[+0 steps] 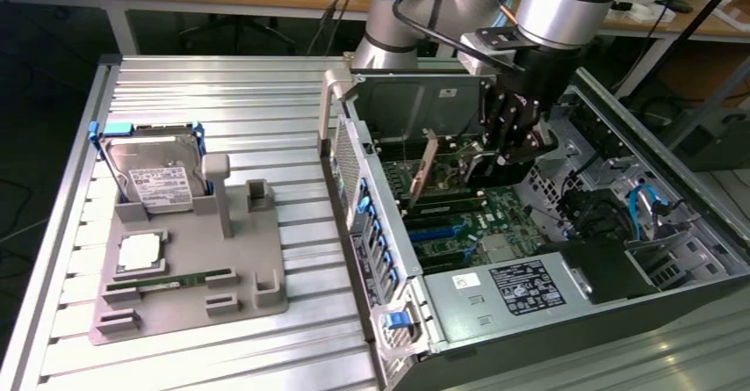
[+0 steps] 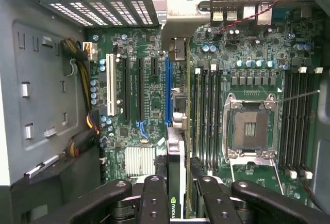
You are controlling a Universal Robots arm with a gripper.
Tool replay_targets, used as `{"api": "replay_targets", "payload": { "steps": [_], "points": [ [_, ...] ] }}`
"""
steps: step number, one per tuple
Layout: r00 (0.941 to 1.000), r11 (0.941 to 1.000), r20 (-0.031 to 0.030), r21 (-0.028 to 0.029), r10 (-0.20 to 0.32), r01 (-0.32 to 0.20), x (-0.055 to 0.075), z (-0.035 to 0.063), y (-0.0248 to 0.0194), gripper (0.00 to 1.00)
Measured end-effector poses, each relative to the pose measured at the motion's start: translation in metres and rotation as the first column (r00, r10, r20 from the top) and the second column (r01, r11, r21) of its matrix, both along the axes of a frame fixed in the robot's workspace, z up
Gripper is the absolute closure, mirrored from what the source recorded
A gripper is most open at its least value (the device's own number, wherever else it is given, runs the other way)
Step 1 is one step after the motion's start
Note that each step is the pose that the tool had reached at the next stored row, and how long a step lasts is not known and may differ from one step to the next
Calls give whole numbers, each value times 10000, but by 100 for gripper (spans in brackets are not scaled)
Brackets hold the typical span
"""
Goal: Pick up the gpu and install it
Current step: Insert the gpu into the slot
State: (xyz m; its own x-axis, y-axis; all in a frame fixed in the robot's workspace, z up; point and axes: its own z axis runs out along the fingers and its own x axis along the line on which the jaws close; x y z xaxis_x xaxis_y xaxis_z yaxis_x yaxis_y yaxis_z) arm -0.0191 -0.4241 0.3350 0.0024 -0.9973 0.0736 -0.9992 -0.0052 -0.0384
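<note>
My gripper (image 1: 501, 158) has reached down into the open computer case (image 1: 656, 259) and is shut on the gpu (image 1: 430, 168). The card is held on edge above the green motherboard (image 1: 469, 224). In the wrist view the gpu (image 2: 175, 154) is a thin dark card seen edge-on between the two black fingers (image 2: 154, 198). It runs toward its pale metal bracket (image 2: 181, 12) at the case's rear wall. It lines up just beside the long blue slot (image 2: 167, 87). I cannot tell whether its edge touches the slot.
On the exterior view's left, a grey fixture (image 1: 252, 277) on the slatted table holds a silver hard drive (image 1: 158, 180), a green memory stick (image 1: 170, 279) and a small silver chip. Inside the case are the power supply (image 1: 522, 286), memory slots (image 2: 206, 115) and the processor socket (image 2: 250, 126).
</note>
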Motion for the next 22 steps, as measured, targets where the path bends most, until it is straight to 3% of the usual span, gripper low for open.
{"api": "replay_targets", "payload": {
  "steps": [22],
  "points": [
    [10000, 10000, 0, 0, 2, -2, -56, -298, 0, 73]
  ]
}}
